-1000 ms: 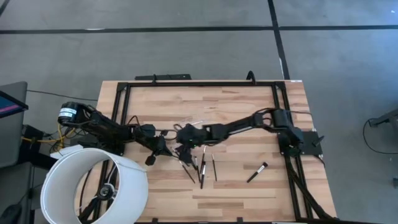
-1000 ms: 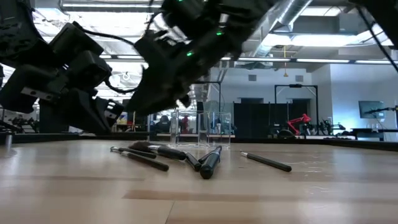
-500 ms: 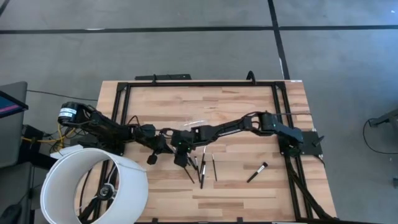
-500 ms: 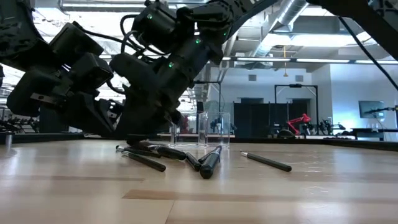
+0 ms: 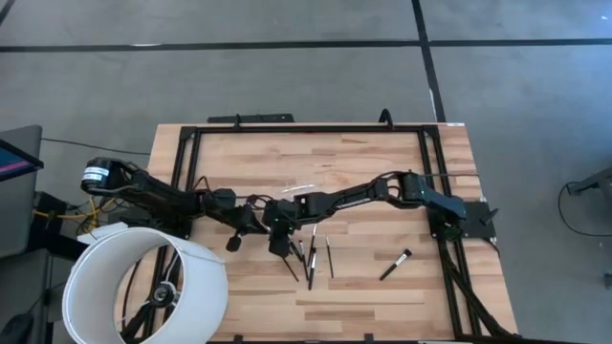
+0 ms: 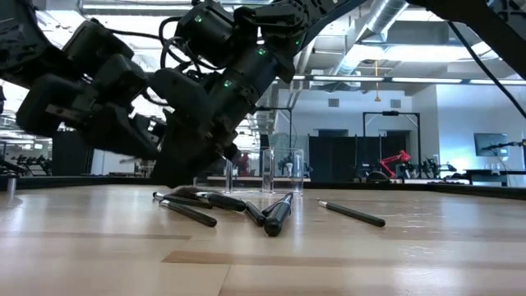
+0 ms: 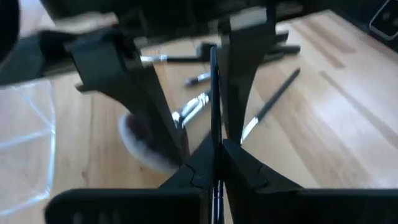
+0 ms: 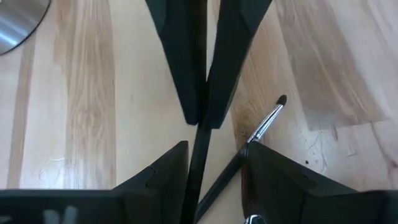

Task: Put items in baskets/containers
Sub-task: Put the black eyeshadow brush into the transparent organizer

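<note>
Nearest us in the low view, the loose brushes (image 6: 246,210) lay heaped at centre frame, with a lone brush (image 6: 352,214) to their right. None of them had moved since a second before. Just behind the heap, the right gripper (image 8: 208,168) had come down from in front of the tray to the tabletop. Its fingers were spread wide on either side of the held brush (image 7: 213,81), released, not gripping it. The left gripper (image 7: 214,155) was clenched on that thin black handle and had shifted slightly upward at frame left over the last half second. Farthest back, just above centre, the clear tray (image 6: 283,168) stood where it had been, apart from both grippers.
</note>
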`<act>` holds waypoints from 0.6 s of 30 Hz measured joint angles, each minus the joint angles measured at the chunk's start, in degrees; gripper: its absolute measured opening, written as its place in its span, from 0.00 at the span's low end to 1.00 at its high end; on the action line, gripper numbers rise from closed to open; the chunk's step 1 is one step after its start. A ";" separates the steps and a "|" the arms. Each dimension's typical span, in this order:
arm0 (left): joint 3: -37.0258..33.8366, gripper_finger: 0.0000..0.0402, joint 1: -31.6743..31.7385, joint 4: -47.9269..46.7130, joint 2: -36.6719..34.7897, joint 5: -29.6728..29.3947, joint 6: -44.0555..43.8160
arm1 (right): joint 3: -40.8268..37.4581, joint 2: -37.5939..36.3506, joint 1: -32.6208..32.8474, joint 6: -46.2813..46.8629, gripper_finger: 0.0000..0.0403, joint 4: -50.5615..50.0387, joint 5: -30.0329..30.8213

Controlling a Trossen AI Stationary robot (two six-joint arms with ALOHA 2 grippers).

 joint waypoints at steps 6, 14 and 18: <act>0.00 0.05 0.00 -1.16 -1.03 -0.09 -0.10 | 0.02 -0.09 0.02 -0.04 0.29 0.35 -0.19; 0.00 0.05 -0.07 -1.83 0.33 0.72 -0.10 | 0.02 -0.15 0.04 -0.46 0.19 0.67 -0.35; 0.00 0.05 -0.08 -1.90 0.33 0.99 -0.10 | 0.02 -0.15 0.04 -0.50 0.19 1.42 -0.35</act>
